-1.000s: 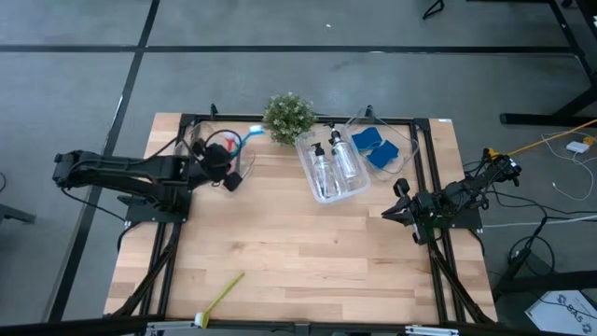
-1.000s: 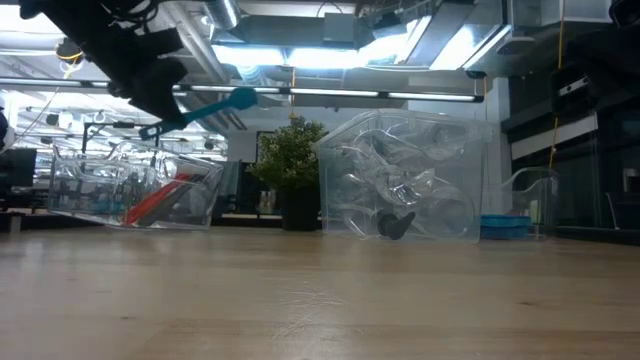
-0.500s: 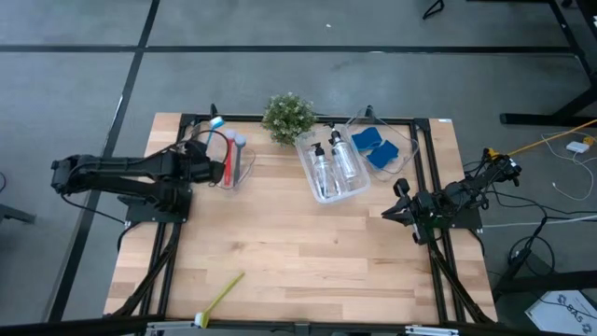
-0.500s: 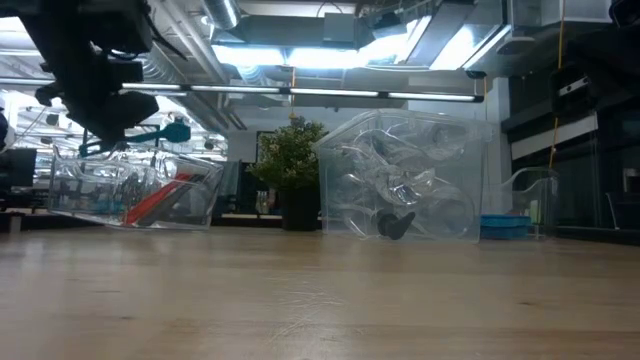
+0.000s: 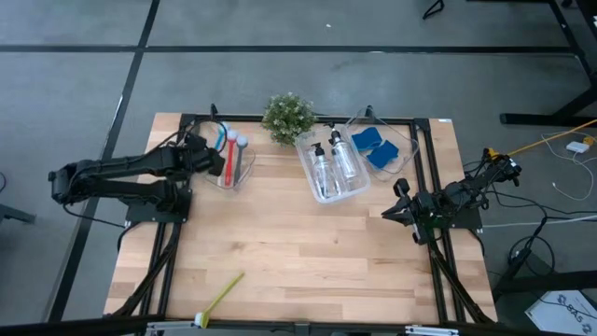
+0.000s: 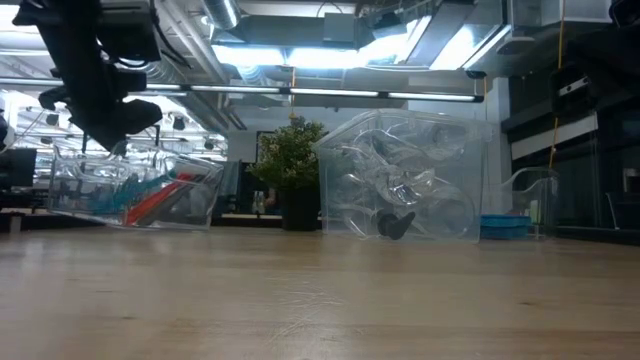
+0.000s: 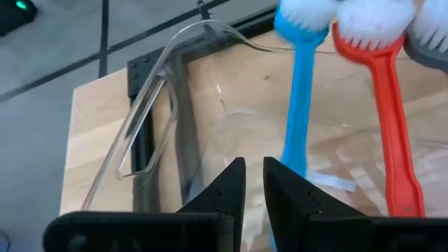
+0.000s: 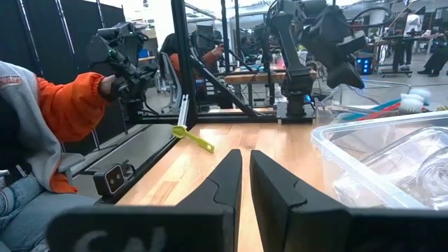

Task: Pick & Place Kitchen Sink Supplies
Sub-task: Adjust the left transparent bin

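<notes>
Left gripper hangs above the brush bin, jaws slightly parted, holding nothing; blue brush lies inside beside red brush. Advise lifting straight up, clear of the rim.

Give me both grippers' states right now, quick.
Left gripper: over the brush bin, fingers barely apart, holding nothing; blue brush lies in the bin.
Right gripper: parked at the table's right edge, shut, empty.

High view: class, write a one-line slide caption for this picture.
Left gripper hovers over the brush bin that holds blue brush and red brush; a yellow-green brush awaits.
</notes>
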Robot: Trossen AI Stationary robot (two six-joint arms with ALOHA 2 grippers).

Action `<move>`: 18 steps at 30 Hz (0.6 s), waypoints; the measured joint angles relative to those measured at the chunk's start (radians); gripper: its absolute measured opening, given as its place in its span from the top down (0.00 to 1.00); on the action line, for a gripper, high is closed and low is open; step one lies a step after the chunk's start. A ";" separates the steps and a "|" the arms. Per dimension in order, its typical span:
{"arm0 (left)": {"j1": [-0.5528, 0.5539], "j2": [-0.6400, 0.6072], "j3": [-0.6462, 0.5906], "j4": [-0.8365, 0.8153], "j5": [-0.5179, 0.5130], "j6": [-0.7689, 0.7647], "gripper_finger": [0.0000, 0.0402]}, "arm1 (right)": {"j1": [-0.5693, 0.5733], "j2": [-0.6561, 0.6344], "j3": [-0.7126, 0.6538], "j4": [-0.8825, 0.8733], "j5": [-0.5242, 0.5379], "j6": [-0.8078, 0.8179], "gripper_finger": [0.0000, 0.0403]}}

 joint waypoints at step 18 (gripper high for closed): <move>-0.034 0.020 0.000 0.268 0.330 0.274 0.97 | 0.000 0.000 0.000 0.000 0.000 0.000 0.92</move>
